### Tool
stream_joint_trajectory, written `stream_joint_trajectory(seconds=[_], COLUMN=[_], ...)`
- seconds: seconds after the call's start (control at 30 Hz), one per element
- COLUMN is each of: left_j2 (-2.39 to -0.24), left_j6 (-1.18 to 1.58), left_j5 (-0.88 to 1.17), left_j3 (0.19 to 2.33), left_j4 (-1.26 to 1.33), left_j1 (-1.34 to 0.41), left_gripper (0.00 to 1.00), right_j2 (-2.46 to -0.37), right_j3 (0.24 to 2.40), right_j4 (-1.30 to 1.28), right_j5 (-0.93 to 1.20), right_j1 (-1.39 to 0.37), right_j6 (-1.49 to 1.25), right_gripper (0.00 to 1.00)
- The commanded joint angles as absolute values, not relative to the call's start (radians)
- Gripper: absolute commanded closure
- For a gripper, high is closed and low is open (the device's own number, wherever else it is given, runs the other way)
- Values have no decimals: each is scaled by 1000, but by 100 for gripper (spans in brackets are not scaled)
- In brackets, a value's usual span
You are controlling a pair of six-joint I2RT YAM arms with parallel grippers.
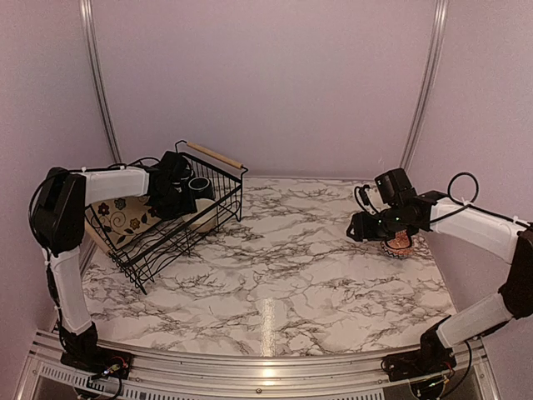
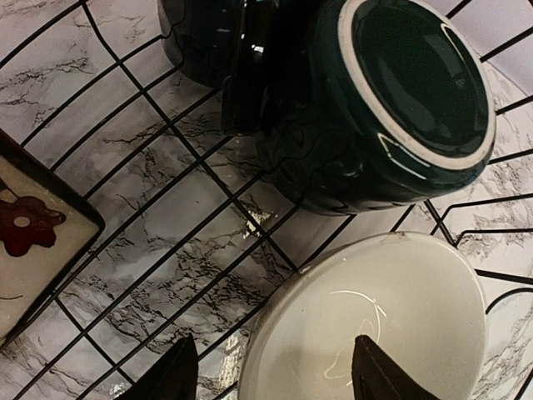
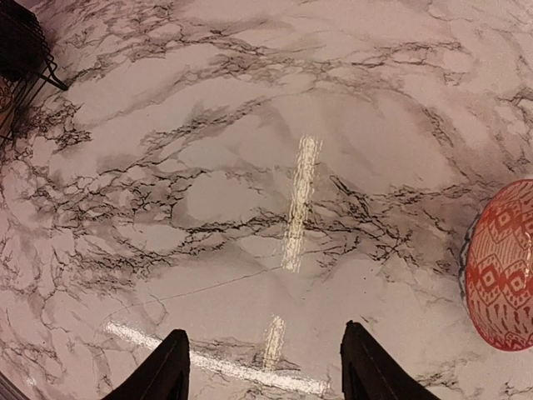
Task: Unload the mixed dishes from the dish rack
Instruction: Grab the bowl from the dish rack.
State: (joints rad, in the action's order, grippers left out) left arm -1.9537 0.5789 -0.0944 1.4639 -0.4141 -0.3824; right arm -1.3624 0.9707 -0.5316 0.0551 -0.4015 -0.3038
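Observation:
The black wire dish rack (image 1: 141, 258) stands at the far left of the table. In it lie a square cream flowered plate (image 1: 125, 218), a dark blue-green mug (image 1: 200, 187) and a round pale plate (image 2: 375, 325). In the left wrist view the mug (image 2: 391, 100) stands upside down with a second dark mug (image 2: 208, 42) behind it, and the flowered plate's corner (image 2: 33, 242) is at the left. My left gripper (image 2: 271, 375) is open over the round plate's edge inside the rack. My right gripper (image 3: 262, 375) is open and empty above the table, next to a small red patterned bowl (image 3: 504, 267).
The red bowl (image 1: 399, 244) sits on the marble table at the right, below my right arm. The rack's wooden rod handle (image 1: 215, 155) is at its far end. A rack corner (image 3: 25, 58) shows at the right wrist view's top left.

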Motion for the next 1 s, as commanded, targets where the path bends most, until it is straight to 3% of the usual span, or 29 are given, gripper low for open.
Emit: stream_joint_trajectory(seconds=[0.0,0.43,0.7,0.97], left_j2=[-2005,-2015,-1984,-1783], left_j6=[545,518,525,525], left_j5=[-194,-198,-190,-197], left_j3=[1496,1549,1550,1499], left_j4=[-509,-518,-512,-533], left_j1=[-387,-389,-388,-388], left_gripper=[43,98,100,100], right_j2=[-1320,-1310,-1292,-1295], right_j3=[991,987,1010,1019], right_j4=[-557,-567,-605,-588], right_j5=[13,-18,-55,-80], right_j1=[-413,-441,-463,-512], right_j6=[-308,-333,-345,-354], right_gripper=[41,41,41,40])
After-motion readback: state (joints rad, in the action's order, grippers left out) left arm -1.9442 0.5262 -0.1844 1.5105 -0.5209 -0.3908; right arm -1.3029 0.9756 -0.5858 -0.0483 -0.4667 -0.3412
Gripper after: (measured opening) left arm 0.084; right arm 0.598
